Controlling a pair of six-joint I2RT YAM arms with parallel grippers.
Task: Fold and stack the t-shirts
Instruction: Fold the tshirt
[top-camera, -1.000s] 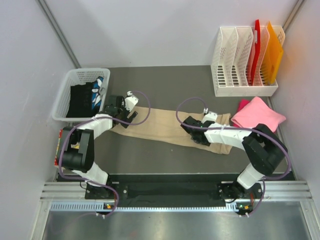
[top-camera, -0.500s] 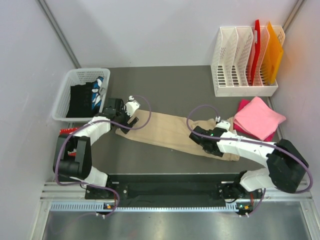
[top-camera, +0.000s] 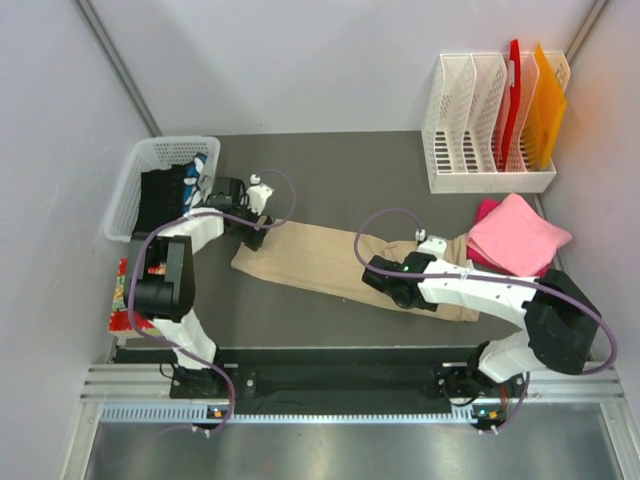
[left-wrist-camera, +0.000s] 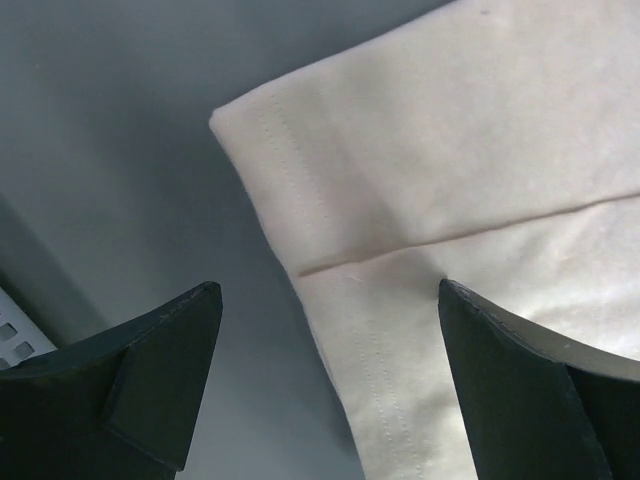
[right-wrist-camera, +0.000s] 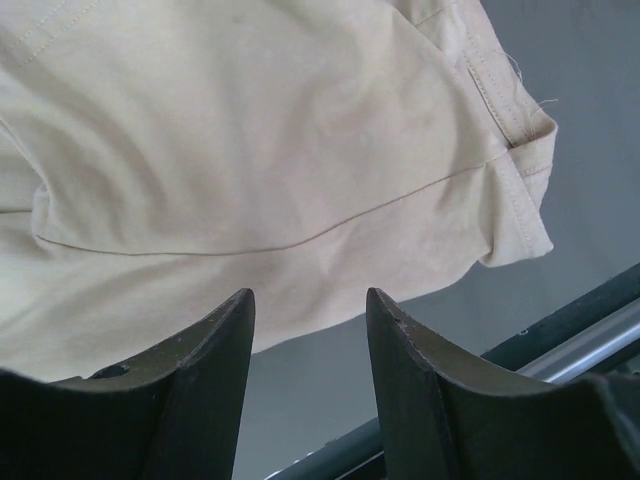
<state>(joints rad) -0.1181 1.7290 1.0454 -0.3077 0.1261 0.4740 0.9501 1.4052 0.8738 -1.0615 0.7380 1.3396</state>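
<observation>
Jaws on the left gripper stand wide apart and hold nothing. They hang over the tan tee, with its hemmed edge running down between them and bare table under the left one. That width looks chosen to drop over the doubled edge and pinch both layers at once. The right gripper has its jaws only partly apart, also with nothing between them. They sit above the tee's near edge, whose stitched corner lies off toward 2 o'clock in the wrist view; whether the tips touch the cloth cannot be told.

From above, the tan tee lies flat as a long narrow strip across the middle of the table, running from 9 o'clock toward 4 o'clock. The left gripper is at one end and the right gripper nearer the other, probably so each arm can work its own end for the next fold. The pink tee, already folded, rests at 3 o'clock just beside the strip's end. It is likely parked there as the base of the stack.
</observation>
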